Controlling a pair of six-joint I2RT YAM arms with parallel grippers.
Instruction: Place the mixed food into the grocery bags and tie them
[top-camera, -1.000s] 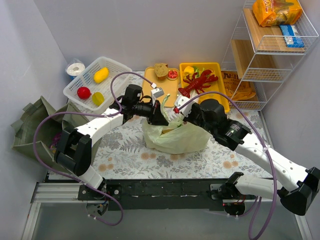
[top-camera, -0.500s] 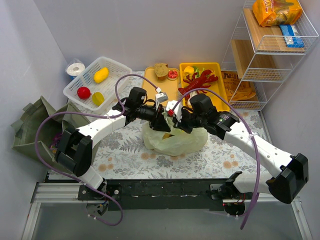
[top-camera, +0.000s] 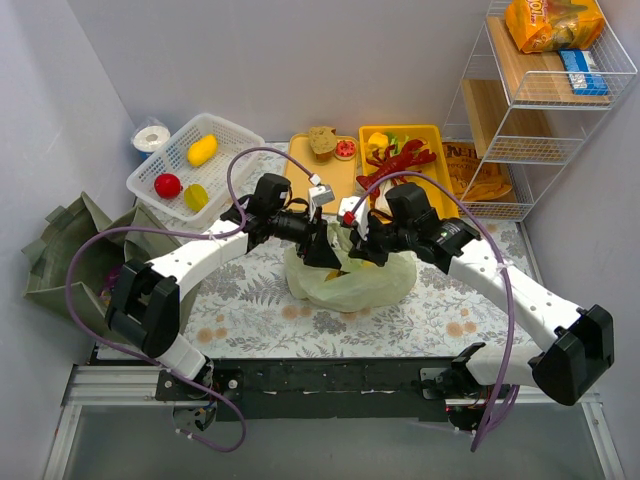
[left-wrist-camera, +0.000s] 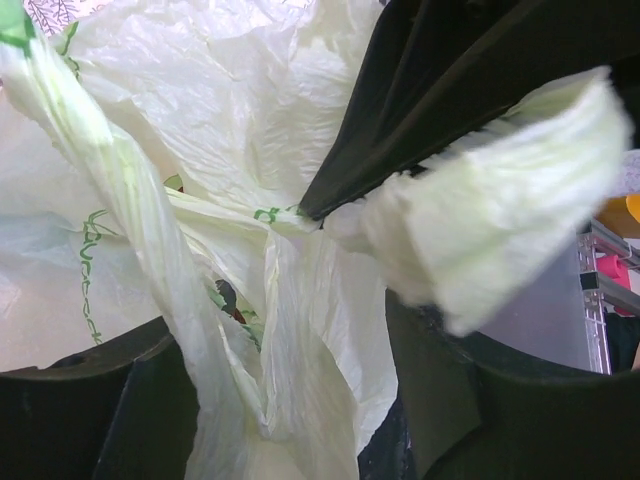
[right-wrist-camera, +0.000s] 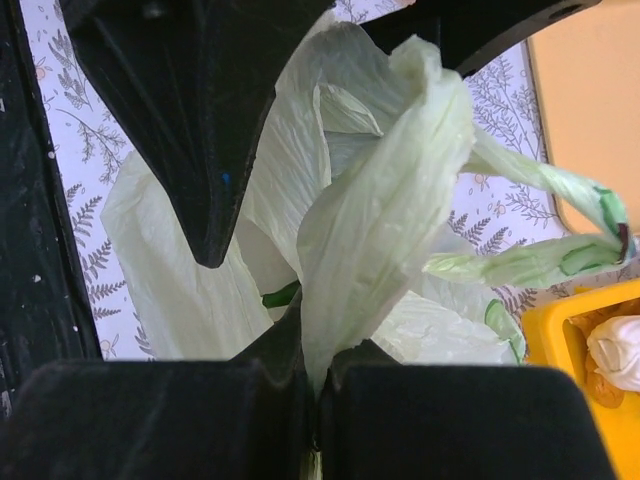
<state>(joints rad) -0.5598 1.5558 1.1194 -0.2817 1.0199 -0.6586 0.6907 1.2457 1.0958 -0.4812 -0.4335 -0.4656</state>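
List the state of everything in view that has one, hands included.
pale-green bag, on the table, top gathered between both hands.
right hand, shut on a bag handle.
left hand, open, fingers astride another bag strand.
dark tote, slumped at the left, untouched.
red lobster, lying in the yellow tray, not bagged.
bread bun, on the orange tray, not bagged.
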